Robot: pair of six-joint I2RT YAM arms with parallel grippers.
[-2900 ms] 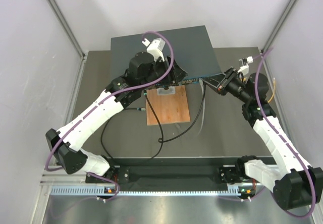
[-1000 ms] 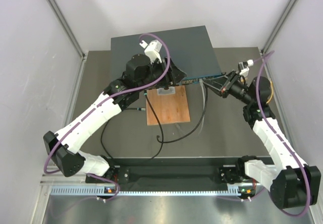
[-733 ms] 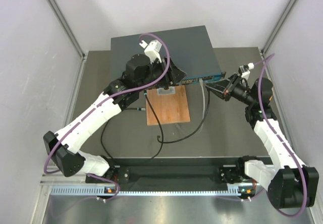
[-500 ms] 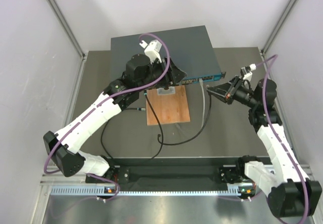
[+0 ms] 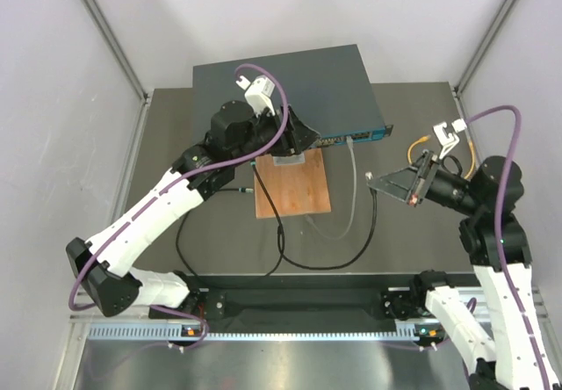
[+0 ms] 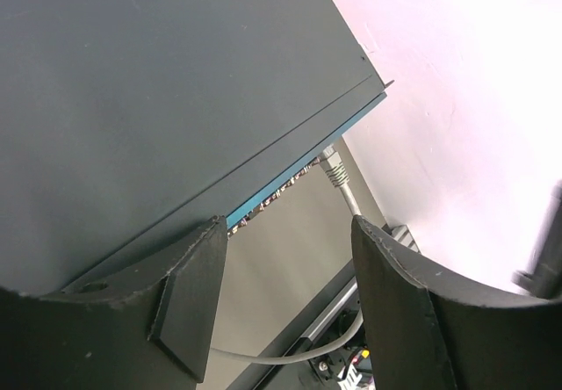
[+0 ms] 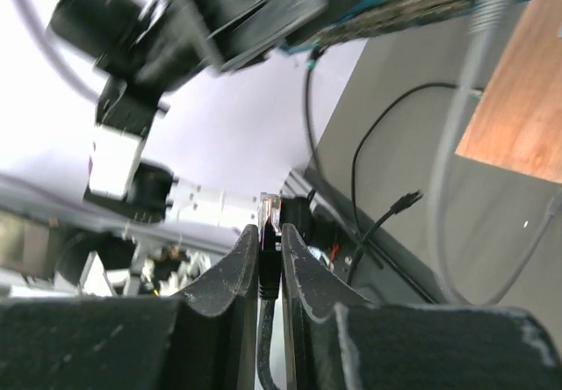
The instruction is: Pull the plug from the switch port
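The switch [image 5: 290, 78] lies at the back centre, its teal front strip [image 5: 356, 135] facing the arms. My right gripper [image 5: 372, 179] is shut on a black plug [image 7: 269, 207] with a clear tip, held in the air in front of the switch's right end and apart from it. Its black cable [image 5: 338, 263] loops down over the table. My left gripper [image 5: 303, 135] is open at the switch's front edge, one finger [image 6: 189, 293] over the switch top [image 6: 158, 83]. A grey plug [image 6: 334, 169] sits in the teal strip [image 6: 290, 175].
A brown wooden board [image 5: 294, 188] lies in front of the switch. The grey cable [image 5: 351, 197] runs down beside it. A loose black plug end [image 7: 404, 201] lies on the table. An orange cable [image 5: 421, 148] curls at the right.
My right gripper has drawn back from the switch's front strip, right and toward the near edge, with the black plug in it; the black cable trails after it. The left arm shifted slightly.
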